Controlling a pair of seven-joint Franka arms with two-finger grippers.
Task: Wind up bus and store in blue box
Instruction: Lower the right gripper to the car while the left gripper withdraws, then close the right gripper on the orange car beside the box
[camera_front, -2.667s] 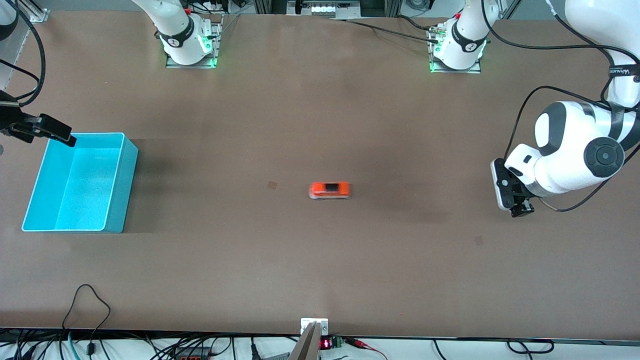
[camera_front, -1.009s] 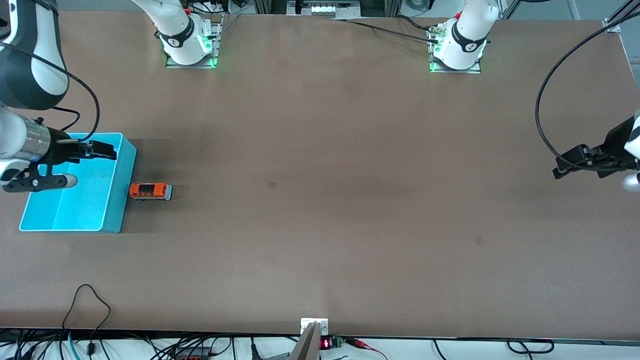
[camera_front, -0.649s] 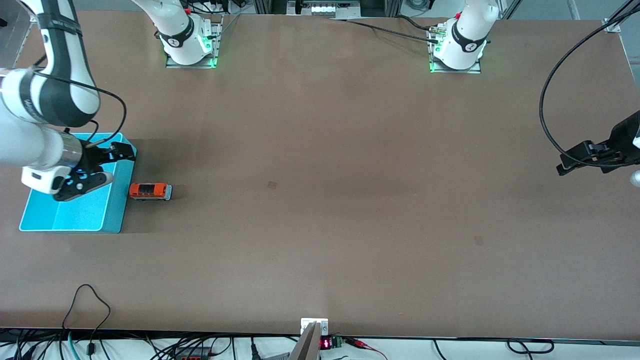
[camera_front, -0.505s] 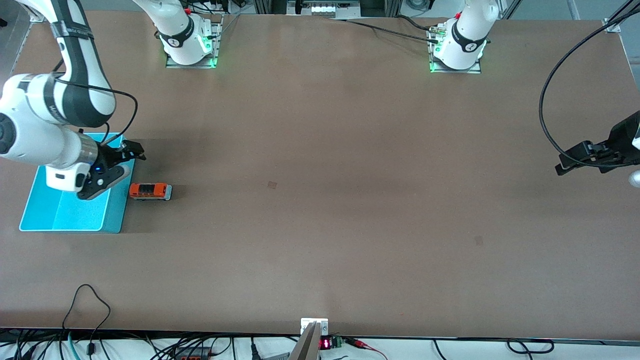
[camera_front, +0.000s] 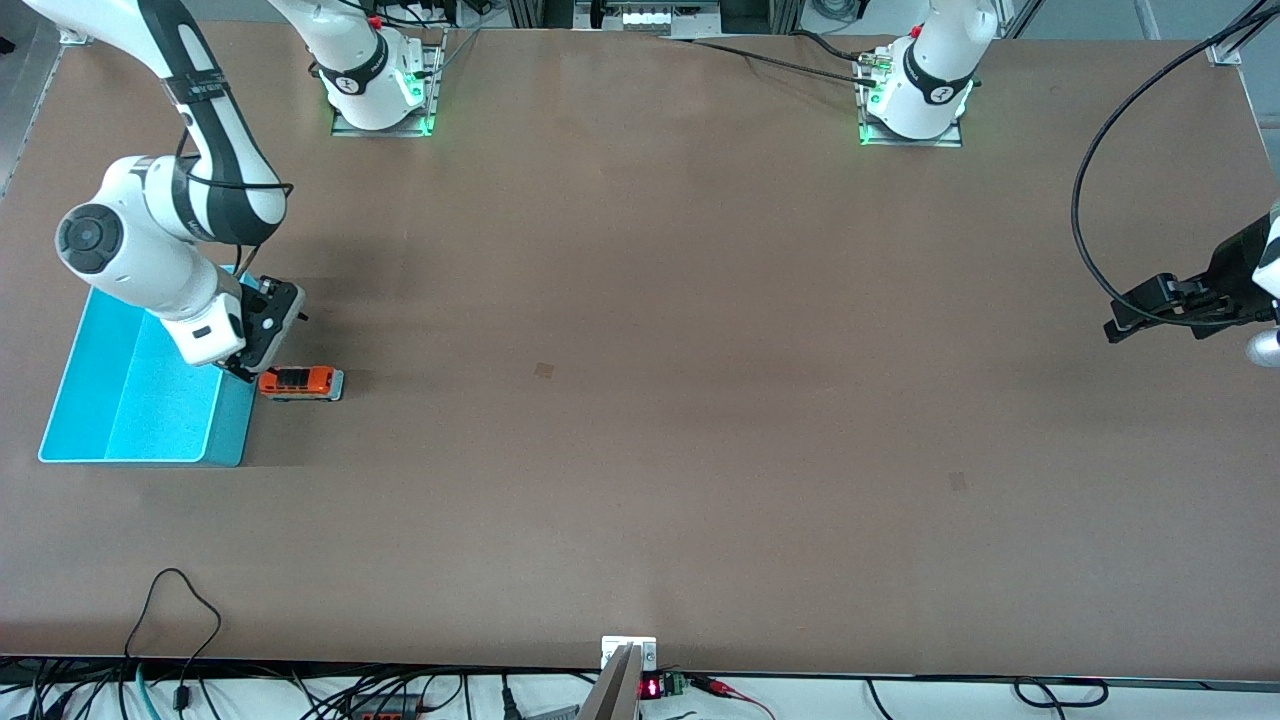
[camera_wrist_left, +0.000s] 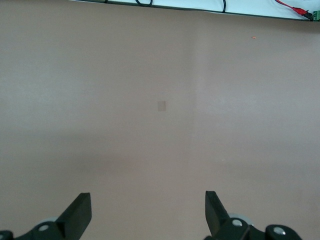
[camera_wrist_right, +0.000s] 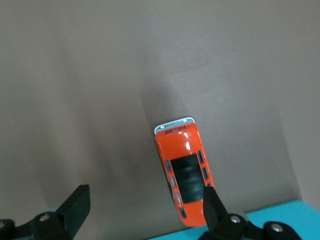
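The small orange-red bus (camera_front: 300, 382) stands on the table against the outer wall of the blue box (camera_front: 130, 410), on the side toward the table's middle. My right gripper (camera_front: 250, 368) hangs open just over that wall, by the bus's end. In the right wrist view the bus (camera_wrist_right: 184, 170) lies close to one finger (camera_wrist_right: 210, 202), off-centre between the open jaws of the right gripper (camera_wrist_right: 142, 205), with a corner of the blue box (camera_wrist_right: 285, 220) showing. My left gripper (camera_front: 1120, 328) waits open at the left arm's end; in its own view the left gripper (camera_wrist_left: 146, 210) is over bare table.
The two arm bases (camera_front: 380, 90) (camera_front: 915, 100) stand along the table's edge farthest from the front camera. Cables and a small connector block (camera_front: 628, 652) run along the nearest edge. Wide brown tabletop lies between the bus and the left gripper.
The right arm has swung from over the box's inside to its wall and turned its gripper down beside the bus. The bus, mid-table earlier, has rested against the box for the last second.
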